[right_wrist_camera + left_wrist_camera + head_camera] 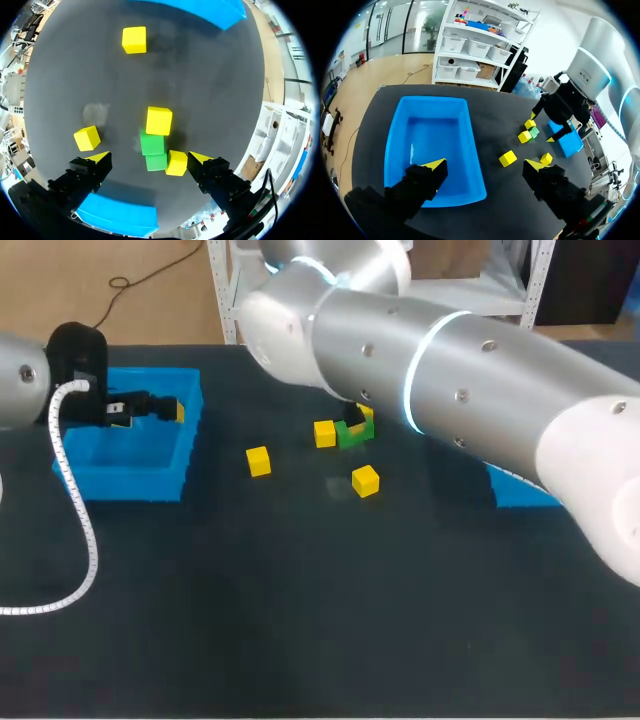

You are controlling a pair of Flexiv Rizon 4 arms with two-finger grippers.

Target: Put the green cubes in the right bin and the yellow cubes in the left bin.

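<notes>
Right gripper (149,158): fingers spread wide, holding nothing, hanging over the cube cluster between the bins. Left gripper (484,165): likewise wide open and empty, above the near corner of the left bin (395,135). Right bin (520,490) is largely hidden beneath the right arm (450,370). Two green cubes (152,143) sit touching one another, with one yellow cube (159,120) against one end and another against a flank; two further yellow cubes lie apart.

Assessment: the cubes look light, rigid and flat-faced, unlikely to deform. Recommend pinching a green cube across two bare opposite faces, clear of its yellow neighbours.
</notes>
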